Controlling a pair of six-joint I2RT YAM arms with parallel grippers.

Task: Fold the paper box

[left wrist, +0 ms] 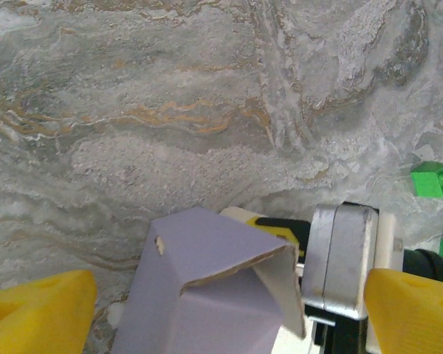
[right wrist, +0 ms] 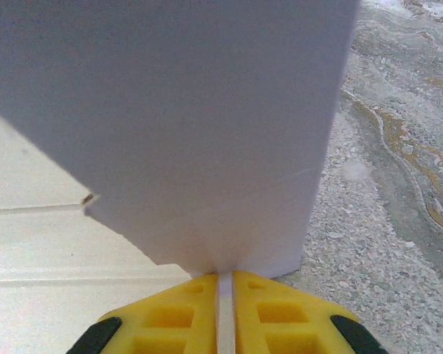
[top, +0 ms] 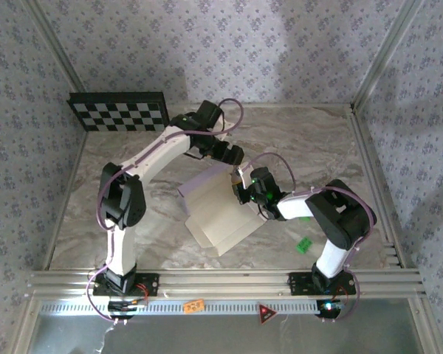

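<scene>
- Right pincer (right wrist: 225, 282): yellow fingers (right wrist: 177, 317) drawn almost together, with only a thin panel edge of the paper box (right wrist: 192, 125) between them. It is clamped on that edge.
- Left pincer (left wrist: 229, 291): fingers (left wrist: 37, 310) spread wide and gripping nothing. A folded lavender flap of the paper box (left wrist: 207, 295) rises between them. Cannot tell whether either finger touches it.
- From overhead, the left pincer (top: 232, 156) hangs over the far side of the paper box (top: 218, 214), and the right pincer (top: 244, 190) is at its right edge.
- The box sits mid-worktop between the two arms, partly folded. A cream panel lies flat and a lavender side is raised.
- Worktop (top: 317, 140): grey marble pattern with tan veins.
- A small green block (top: 304, 245) lies on the worktop near the right arm, apart from the box.
- A checkerboard panel (top: 118, 112) leans at the far left corner.
- The walls (top: 207, 44) have pale floral wallpaper, and an aluminium rail (top: 221, 280) runs along the near edge.
</scene>
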